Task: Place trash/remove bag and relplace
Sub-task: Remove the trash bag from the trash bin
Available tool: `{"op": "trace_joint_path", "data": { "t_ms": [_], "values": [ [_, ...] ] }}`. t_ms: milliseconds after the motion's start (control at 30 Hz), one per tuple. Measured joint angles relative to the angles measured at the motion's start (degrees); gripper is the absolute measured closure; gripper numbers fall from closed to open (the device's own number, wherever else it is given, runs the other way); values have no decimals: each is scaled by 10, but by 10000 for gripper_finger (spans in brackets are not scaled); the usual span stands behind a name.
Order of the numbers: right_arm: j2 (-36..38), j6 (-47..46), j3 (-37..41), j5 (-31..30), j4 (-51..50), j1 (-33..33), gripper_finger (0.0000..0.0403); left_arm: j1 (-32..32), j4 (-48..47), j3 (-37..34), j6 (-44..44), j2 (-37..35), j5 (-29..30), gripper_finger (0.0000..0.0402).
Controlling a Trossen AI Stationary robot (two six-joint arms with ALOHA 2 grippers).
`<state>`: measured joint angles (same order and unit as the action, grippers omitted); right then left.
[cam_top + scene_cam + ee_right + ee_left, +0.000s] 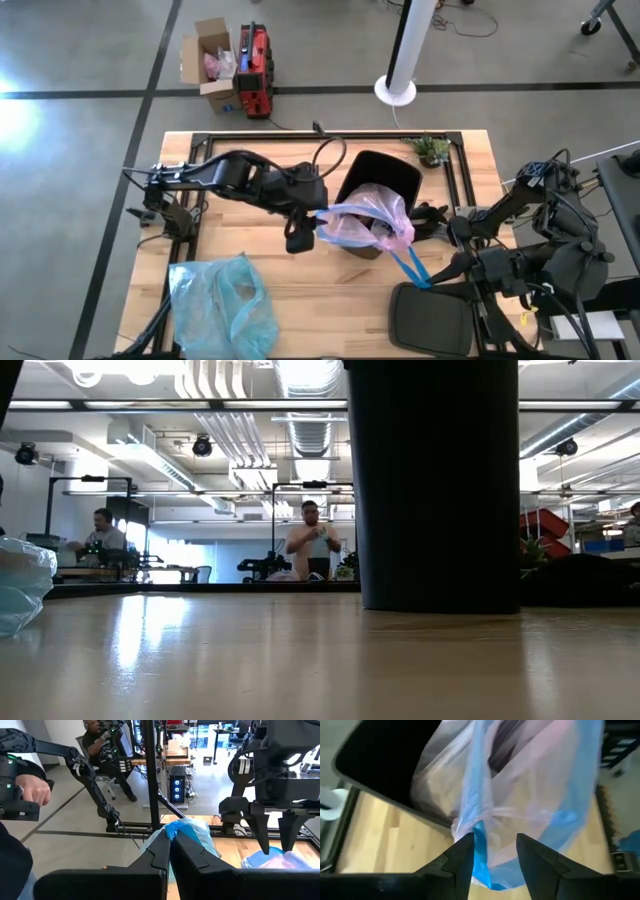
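- High view: black bin (385,178) at table (330,300) centre, the pink bag (372,218) bunched over its near rim, blue drawstring loops (412,268) trailing toward the right arm. Left gripper (302,232) sits at the bag's left edge. Crumpled light-blue bag (222,305) lies at the near-left corner. Right gripper (452,228) rests near the bin's right side. On the floor beyond, an open cardboard box (208,62) with pink contents beside a red case (254,70). No loose trash that I can make out.
- Low view: only the bin's dark wall (435,485) and a sliver of the light-blue bag (22,585) at the left edge; neither gripper shows. People (312,540) sit at desks behind.
- Left wrist view: the left gripper (492,852) has fingers part spread, with pink film and a blue drawstring fold (479,840) between them; whether they pinch it, cannot tell. Bin interior (375,755) dark.
- Right wrist view: the right gripper (170,847) has fingers pressed together on the blue drawstring. Ahead, the left gripper (276,837) points down over the bag (280,861). A person's hand (32,790) grips a control handle.
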<state>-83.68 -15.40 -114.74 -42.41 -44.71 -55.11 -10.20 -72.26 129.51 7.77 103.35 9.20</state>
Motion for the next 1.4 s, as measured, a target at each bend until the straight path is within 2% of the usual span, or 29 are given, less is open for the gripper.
{"op": "trace_joint_path", "data": {
  "t_ms": [233,467,667,900,1033,1200,1267,1400],
  "values": [
    [0,1,0,0,0,0,403,0,-10,0,-5,1,8,283],
    [0,4,0,0,0,0,403,-2,1,-4,-11,1,-22,315],
    [0,4,0,-1,0,0,403,-2,21,-50,-11,1,-22,339],
    [0,0,0,-2,0,0,403,-2,31,-81,-11,1,-23,337],
    [0,0,0,-2,0,0,403,-3,35,-76,-13,1,-25,343],
    [0,0,0,-3,0,0,403,-6,49,-58,-37,1,-94,377],
    [0,0,0,-3,0,0,403,-10,52,-46,-46,1,-102,394],
    [0,0,0,-3,0,0,403,-17,71,-10,-67,1,-113,399]
  ]
}}
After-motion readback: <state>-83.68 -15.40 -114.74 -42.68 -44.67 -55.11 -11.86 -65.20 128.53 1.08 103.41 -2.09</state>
